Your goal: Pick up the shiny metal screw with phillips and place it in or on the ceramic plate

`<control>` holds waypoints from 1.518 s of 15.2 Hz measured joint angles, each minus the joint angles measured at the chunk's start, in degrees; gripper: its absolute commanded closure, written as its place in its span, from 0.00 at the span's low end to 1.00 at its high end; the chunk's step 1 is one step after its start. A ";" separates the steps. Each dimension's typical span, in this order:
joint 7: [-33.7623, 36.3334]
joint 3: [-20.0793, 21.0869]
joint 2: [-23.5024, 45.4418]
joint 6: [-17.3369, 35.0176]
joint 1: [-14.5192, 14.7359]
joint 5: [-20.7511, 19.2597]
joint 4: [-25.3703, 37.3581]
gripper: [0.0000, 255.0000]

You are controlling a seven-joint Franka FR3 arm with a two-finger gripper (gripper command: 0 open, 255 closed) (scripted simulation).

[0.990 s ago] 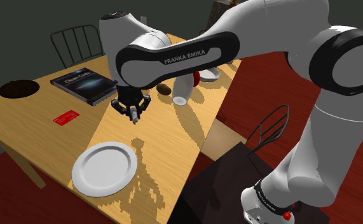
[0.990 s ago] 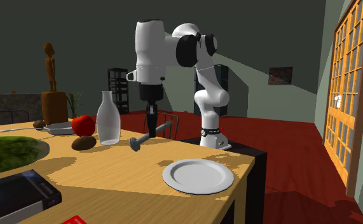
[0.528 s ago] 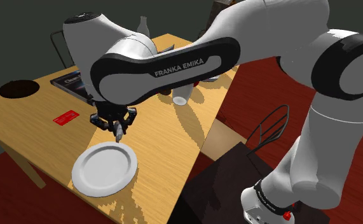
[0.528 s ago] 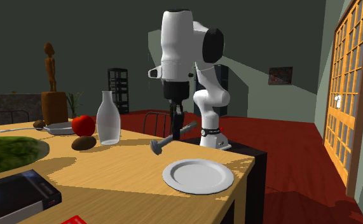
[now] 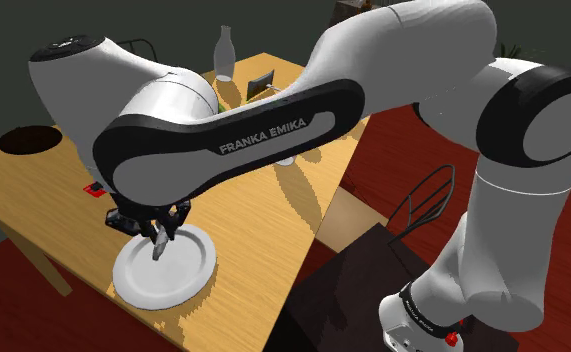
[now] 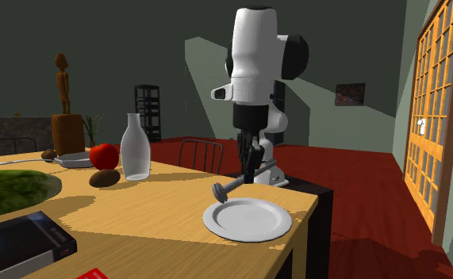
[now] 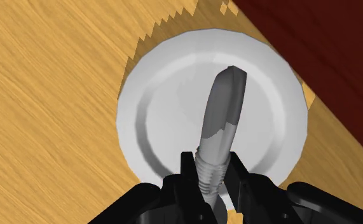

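Observation:
A grey metal screw (image 7: 219, 130) with a threaded shank hangs tilted in the air, and my black gripper (image 7: 213, 177) is shut on its shank. It hangs directly over the round white plate (image 7: 154, 121) lying on the wooden table. From the shoulder view the gripper (image 5: 163, 226) and screw (image 5: 159, 245) hover above the plate (image 5: 183, 272) near the table's front edge. In the second exterior view the screw (image 6: 231, 187) slants down from the gripper (image 6: 251, 173), its head just above the plate (image 6: 252, 222) without touching it.
A clear bottle (image 6: 135, 148), a red apple (image 6: 104, 156), a brown fruit (image 6: 104, 178) and a wooden figure (image 6: 65, 107) stand further back. A dark book (image 6: 18, 238) and a red card (image 5: 95, 188) lie nearby. The table edge (image 5: 273, 290) drops off beside the plate.
The arm has carried the screw from the table's middle toward the plate; it now hangs above the plate. The grip stayed shut throughout.

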 measured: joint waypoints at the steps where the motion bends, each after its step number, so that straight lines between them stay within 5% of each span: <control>1: 0.16 -0.04 0.12 0.70 -0.01 -0.11 -0.62 1.00; 18: 1.93 -1.18 3.81 7.65 0.60 -2.35 -4.41 1.00; 19: 1.93 -1.18 3.81 7.66 0.60 -2.36 -4.41 0.00; 23: 1.93 -1.18 3.81 7.66 0.60 -2.36 -4.41 0.00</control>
